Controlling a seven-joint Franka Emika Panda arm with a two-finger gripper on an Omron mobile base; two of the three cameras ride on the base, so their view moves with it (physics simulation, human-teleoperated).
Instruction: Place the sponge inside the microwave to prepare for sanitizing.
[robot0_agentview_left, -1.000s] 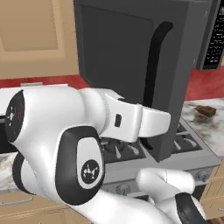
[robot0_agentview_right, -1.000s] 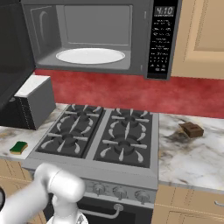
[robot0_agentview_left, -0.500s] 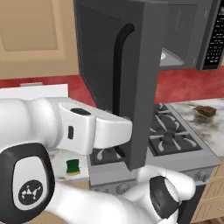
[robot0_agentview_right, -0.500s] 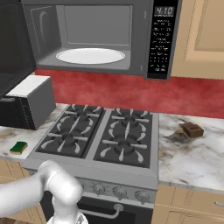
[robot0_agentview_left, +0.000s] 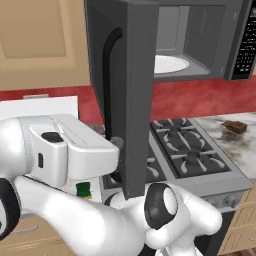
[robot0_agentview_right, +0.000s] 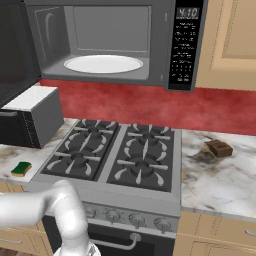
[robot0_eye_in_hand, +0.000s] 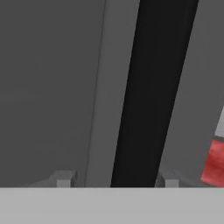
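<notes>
A: We see the microwave (robot0_agentview_right: 107, 45) at the top of the right base frame, its door (robot0_agentview_left: 135, 95) swung wide and cutting down the middle of the left base frame. The white round plate (robot0_agentview_right: 103, 63) lies bare inside the cavity.

B: And the sponge (robot0_agentview_right: 21, 169)? We find it at the lower left of the right base frame, green top up, flat on the marble desk (robot0_agentview_right: 220, 175) left of the stove (robot0_agentview_right: 120, 155), well apart from the microwave. In the left base frame just a green scrap of it (robot0_agentview_left: 83, 189) peeks out beneath the white arm (robot0_agentview_left: 70, 155), low and left of centre.

A: The arm blocks most of the lower left base frame, so the wrist is buried against the door by the black handle and we cannot make out the tips there.

B: In the hand frame we get two grey fingers (robot0_eye_in_hand: 62, 179) at the bottom edge, parted, standing either side of the black handle (robot0_eye_in_hand: 153, 87). We see a gap on each side of the handle, so the grip looks released. The pad faces are cut off by the frame.

A: At right, a small brown object (robot0_agentview_right: 219, 148) sits on the desk; a white-topped black oven box (robot0_agentview_right: 27, 117) stands at left.
</notes>
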